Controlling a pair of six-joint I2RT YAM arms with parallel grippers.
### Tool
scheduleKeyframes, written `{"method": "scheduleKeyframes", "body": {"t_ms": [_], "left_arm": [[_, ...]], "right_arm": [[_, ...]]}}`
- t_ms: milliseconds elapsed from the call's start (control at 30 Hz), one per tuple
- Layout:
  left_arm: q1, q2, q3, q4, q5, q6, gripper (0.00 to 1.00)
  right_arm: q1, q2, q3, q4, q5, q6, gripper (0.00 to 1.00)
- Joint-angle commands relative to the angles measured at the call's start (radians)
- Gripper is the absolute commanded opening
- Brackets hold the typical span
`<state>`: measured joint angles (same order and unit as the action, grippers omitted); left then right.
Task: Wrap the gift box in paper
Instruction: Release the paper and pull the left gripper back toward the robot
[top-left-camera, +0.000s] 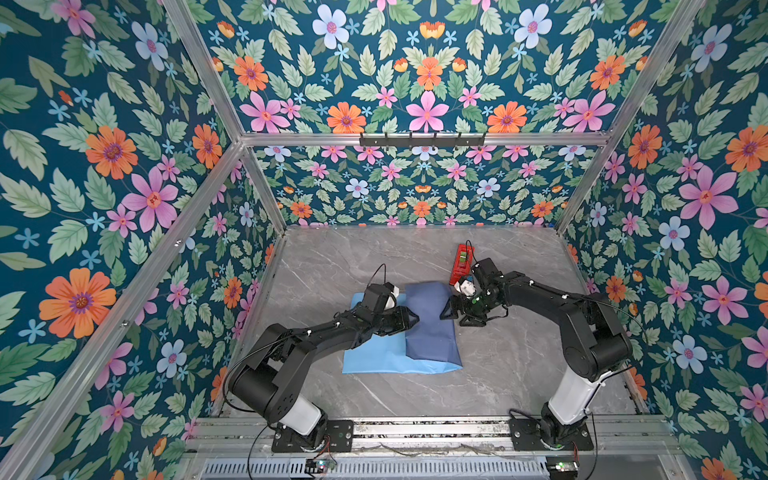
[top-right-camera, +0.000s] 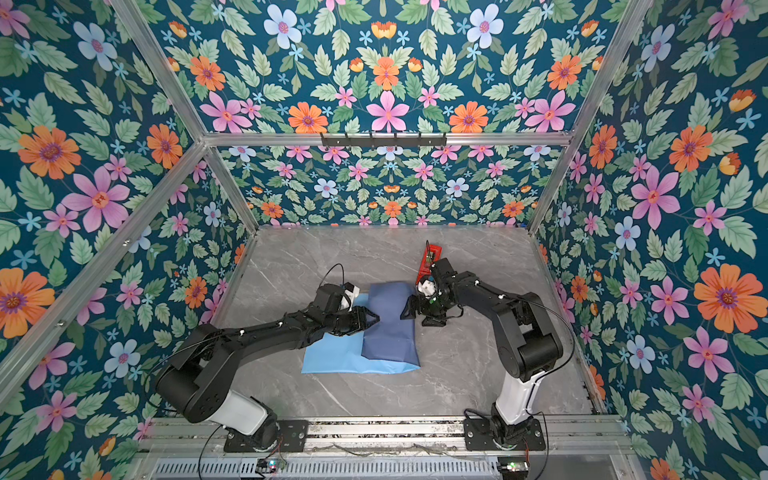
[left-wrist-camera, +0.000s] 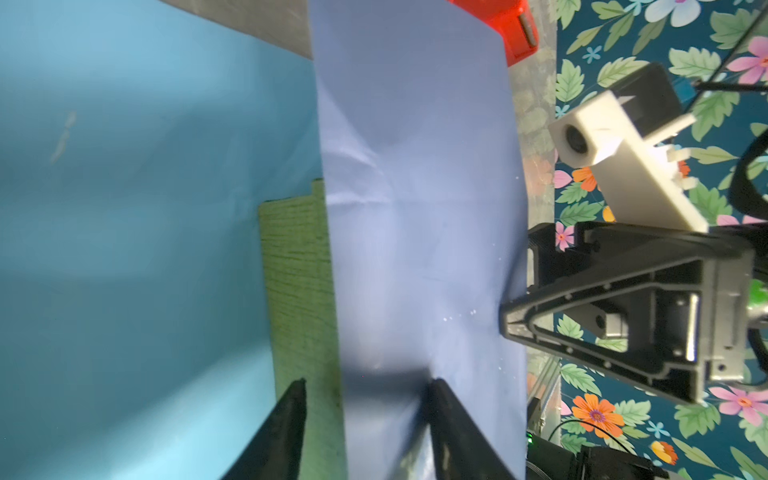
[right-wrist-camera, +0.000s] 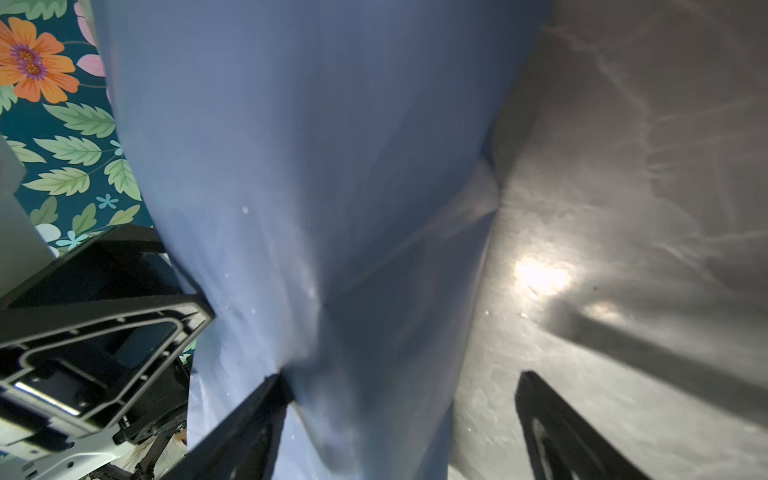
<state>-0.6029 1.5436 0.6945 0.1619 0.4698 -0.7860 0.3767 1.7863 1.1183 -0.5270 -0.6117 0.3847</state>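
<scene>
The paper (top-left-camera: 432, 328) lies on the table, its light sky-blue face (top-left-camera: 374, 353) up. A darker slate-blue flap is folded over the gift box. Only an olive-green strip of the gift box (left-wrist-camera: 295, 291) shows, in the left wrist view beside the flap's edge. My left gripper (top-left-camera: 414, 319) (left-wrist-camera: 365, 386) is at the flap's left edge. Its jaws are open and straddle the box strip and the flap edge. My right gripper (top-left-camera: 445, 311) (right-wrist-camera: 403, 380) stands wide open at the flap's right side. One of its fingers touches the paper and the other is over bare table.
A red tape dispenser (top-left-camera: 462, 264) stands behind the right gripper, close to the paper's far right corner. The grey marble table (top-left-camera: 519, 365) is bounded by floral walls and aluminium frame posts. Both arm bases sit on the front rail.
</scene>
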Motion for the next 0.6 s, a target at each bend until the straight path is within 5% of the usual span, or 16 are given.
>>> {"method": "scheduleKeyframes", "body": {"t_ms": [0, 333, 567], "left_arm": [[-0.001, -0.006, 0.013, -0.138, -0.043, 0.022, 0.59], [0.065, -0.167, 0.04, -0.262, -0.115, 0.097, 0.79], [0.271, -0.44, -0.128, -0.416, -0.199, 0.127, 0.85]], "right_arm": [[0.004, 0.008, -0.02, -0.065, 0.138, -0.01, 0.87], [0.002, 0.007, -0.033, -0.068, 0.165, -0.015, 0.87], [0.004, 0.008, -0.035, -0.068, 0.174, -0.02, 0.89]]}}
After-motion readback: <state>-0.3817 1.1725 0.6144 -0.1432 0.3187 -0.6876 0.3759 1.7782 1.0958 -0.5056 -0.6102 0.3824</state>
